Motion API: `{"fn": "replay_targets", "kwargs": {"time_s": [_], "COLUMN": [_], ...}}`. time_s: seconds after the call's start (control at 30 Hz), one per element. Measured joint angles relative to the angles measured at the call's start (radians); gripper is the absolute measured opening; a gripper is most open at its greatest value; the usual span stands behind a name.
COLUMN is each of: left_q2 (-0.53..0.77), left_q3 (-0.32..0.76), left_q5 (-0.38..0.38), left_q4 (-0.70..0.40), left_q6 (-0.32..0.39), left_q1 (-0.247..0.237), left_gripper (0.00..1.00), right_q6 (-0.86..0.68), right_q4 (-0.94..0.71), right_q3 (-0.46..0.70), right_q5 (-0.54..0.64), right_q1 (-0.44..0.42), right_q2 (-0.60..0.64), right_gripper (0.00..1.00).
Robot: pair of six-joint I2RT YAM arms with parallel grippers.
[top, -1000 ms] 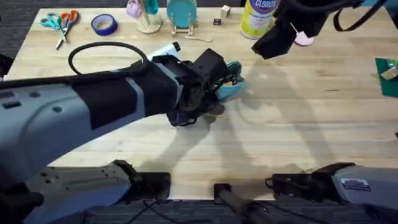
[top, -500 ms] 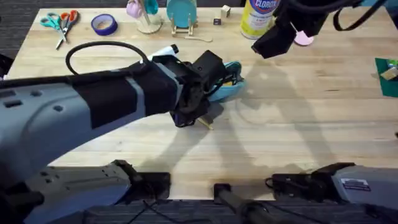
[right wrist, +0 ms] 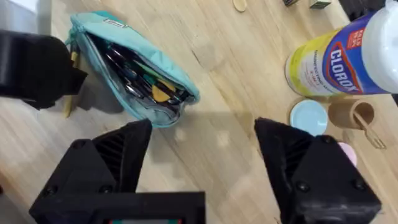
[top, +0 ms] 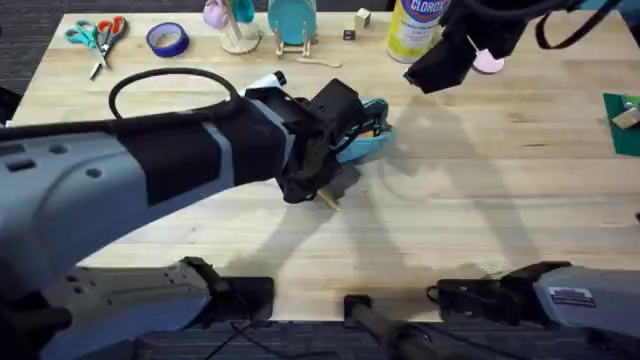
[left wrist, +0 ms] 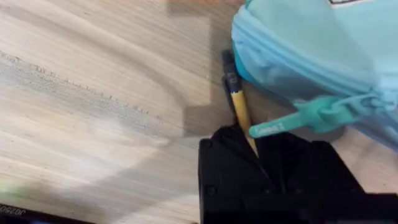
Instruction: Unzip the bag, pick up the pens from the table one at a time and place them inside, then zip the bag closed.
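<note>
Beside the gaping teal bag (right wrist: pixel 134 78), left hand (left wrist: pixel 258 152) grips the yellow pen (left wrist: pixel 239 112); right hand (right wrist: pixel 202 155) open.

The overhead camera looks down and forward over the light-wood plank table (top: pixel 480 190). Both wrist cameras see the soft teal-blue zipper pouch (left wrist: pixel 298 56) (right wrist: pixel 134 68), the left very close, the right from higher up.

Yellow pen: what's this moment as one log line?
left hand: shut on yellow pen | beside open bag | right hand: open, raised
</note>
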Motion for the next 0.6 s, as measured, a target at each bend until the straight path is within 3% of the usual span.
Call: {"fn": "replay_targets", "kwargs": {"time_s": [0.3,0.6], "left_q2": [-0.053,-0.319], "left_q3": [-0.025,-0.045], "left_q5": [0.027,0.012], "left_q4": [-0.051,-0.091], "left_q6": [-0.032,-0.051], "left_q1": [-0.001,-0.006], "left_gripper": [0.043,0.043], "right_q6": [0.000,0.000], "right_q4": [0.000,0.000], "right_q3": [0.000,0.000], "right_q5": [0.000,0.000], "right_q1": [0.000,0.000], "right_q2": [0.000,0.000], "right_gripper": [0.998,0.998]}}
